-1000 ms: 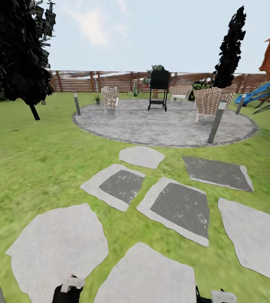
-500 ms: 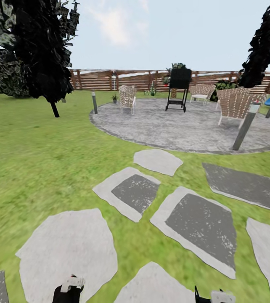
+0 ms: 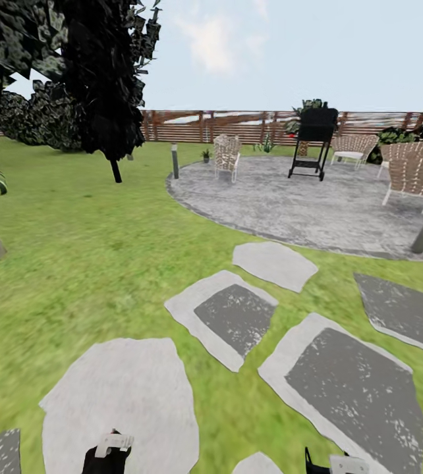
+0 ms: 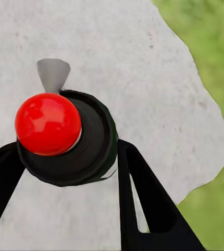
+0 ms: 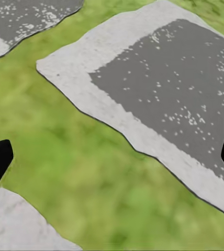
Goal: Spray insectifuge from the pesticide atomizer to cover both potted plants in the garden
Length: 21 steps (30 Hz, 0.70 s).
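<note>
Head view: camera has swung left since earlier; patio and grill now sit further right.
Left wrist view: left hand clamps atomizer, long axis toward camera, over stone.
Right wrist view: right hand spread wide above grass.

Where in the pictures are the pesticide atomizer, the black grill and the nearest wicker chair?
pesticide atomizer (image 4: 48,123): left wrist view, on its red dot.
black grill (image 3: 317,125): head view, on its dark body.
wicker chair (image 3: 226,153): head view, on its woven backrest.
</note>
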### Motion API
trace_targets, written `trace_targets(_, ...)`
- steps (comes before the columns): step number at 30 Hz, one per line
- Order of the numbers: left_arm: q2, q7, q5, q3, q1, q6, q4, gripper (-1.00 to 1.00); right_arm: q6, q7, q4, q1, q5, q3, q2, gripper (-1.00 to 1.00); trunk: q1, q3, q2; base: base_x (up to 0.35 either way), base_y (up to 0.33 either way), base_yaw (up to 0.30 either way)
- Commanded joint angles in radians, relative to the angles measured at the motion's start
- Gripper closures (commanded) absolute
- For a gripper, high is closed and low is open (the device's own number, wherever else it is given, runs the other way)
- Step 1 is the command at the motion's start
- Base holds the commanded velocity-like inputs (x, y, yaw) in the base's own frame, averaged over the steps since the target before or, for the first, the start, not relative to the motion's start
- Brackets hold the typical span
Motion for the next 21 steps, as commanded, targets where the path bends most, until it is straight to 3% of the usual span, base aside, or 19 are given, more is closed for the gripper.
trace_targets(1, 0.000, -0.004, 0.011, -0.007, -0.001, -0.003, 0.001, 1.00, -0.002, -0.007, 0.002, -0.001, 0.011, -0.004, 0.000, -1.00, 0.000, -0.001, 0.000, 0.340, 0.000, 0.210)
trace_targets(21, 0.000, -0.004, 0.011, -0.007, -0.001, -0.003, 0.001, 1.00, -0.002, -0.006, 0.004, -0.001, 0.011, -0.004, 0.000, -1.00, 0.000, -0.004, 0.000, 0.340, 0.000, 0.025)
